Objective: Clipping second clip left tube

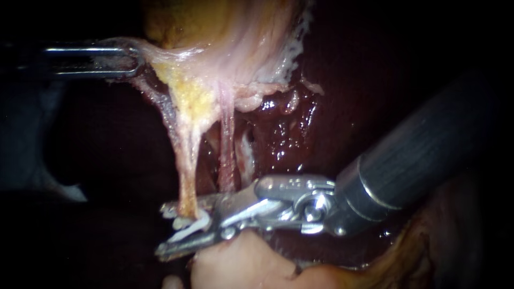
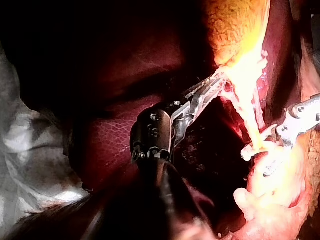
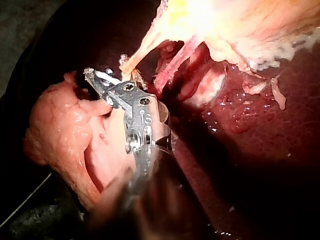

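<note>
The left tube (image 1: 187, 160) hangs as a pale yellow strand from the gallbladder (image 1: 225, 32). Beside it runs the thinner pink right tube (image 1: 226, 144). My right instrument (image 1: 174, 230) comes in from the right, its jaws on either side of the left tube's lower end. The jaws are open, with a white clip (image 1: 188, 226) between them around that tube. In the right wrist view the same jaws (image 3: 102, 80) sit at the foot of the tube (image 3: 137, 55). My left instrument (image 1: 131, 60) is shut on the gallbladder's edge and holds it stretched to the left. The left wrist view shows these jaws (image 2: 215, 82) too.
Dark red liver (image 1: 300, 134) lies wet behind the tubes. A pale pink lump of tissue (image 1: 235, 262) lies just under the right instrument's jaws. White frayed tissue (image 1: 292, 48) fringes the gallbladder's right side.
</note>
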Tool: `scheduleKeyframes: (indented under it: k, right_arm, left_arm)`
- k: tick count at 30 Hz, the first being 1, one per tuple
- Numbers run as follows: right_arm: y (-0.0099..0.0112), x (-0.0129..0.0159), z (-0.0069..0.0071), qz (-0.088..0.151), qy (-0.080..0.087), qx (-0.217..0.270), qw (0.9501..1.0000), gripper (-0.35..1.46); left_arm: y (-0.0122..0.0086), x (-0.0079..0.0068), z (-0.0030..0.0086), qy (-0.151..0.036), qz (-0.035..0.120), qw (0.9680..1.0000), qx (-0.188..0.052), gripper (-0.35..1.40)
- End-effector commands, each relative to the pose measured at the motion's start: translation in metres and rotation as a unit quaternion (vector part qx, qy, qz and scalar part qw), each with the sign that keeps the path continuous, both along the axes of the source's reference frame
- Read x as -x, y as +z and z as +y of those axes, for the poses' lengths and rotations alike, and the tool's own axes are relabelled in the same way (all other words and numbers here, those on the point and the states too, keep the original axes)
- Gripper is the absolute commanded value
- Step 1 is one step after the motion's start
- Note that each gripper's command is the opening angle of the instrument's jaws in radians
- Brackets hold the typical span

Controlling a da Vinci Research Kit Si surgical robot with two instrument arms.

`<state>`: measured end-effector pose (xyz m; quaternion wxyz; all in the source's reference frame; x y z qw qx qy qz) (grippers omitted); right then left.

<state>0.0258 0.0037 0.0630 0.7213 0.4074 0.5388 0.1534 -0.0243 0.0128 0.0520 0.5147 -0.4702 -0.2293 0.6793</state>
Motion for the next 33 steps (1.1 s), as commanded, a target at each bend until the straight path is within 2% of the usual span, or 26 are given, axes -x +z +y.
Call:
scheduleKeyframes:
  k: [1,4,11,13,16,19,33]
  right_arm:
    - [0.0001,0.0001,0.0001,-0.003,0.004,0.001,1.0000,0.38]
    - [0.0003,0.0001,0.0002,-0.008,0.010,-0.003,0.9999,0.27]
    - [0.0005,0.0003,0.0003,-0.021,0.016,-0.007,0.9996,-0.14]
    - [0.0005,0.0005,0.0004,-0.027,0.014,-0.008,0.9995,-0.35]
    - [0.0006,0.0008,0.0004,-0.041,0.009,-0.013,0.9990,-0.35]
    - [0.0008,0.0010,0.0003,-0.051,-0.006,-0.012,0.9986,-0.35]
    - [0.0011,0.0010,0.0003,-0.048,-0.013,-0.013,0.9987,-0.35]
  left_arm:
    - [0.0000,0.0000,0.0000,0.000,0.000,1.0000,0.000,-0.35]
    - [0.0000,0.0000,0.0000,0.000,0.000,1.0000,0.000,-0.35]
    - [0.0000,0.0000,0.0000,0.000,0.000,1.0000,0.000,-0.35]
    - [0.0000,0.0000,0.0000,0.000,0.000,1.0000,0.000,-0.35]
    - [0.0000,0.0000,0.0000,0.000,0.000,1.0000,0.000,-0.35]
    - [0.0000,0.0000,0.0000,0.000,0.000,1.0000,0.000,-0.35]
    - [0.0000,0.0001,0.0001,0.000,0.000,1.0000,0.000,-0.35]
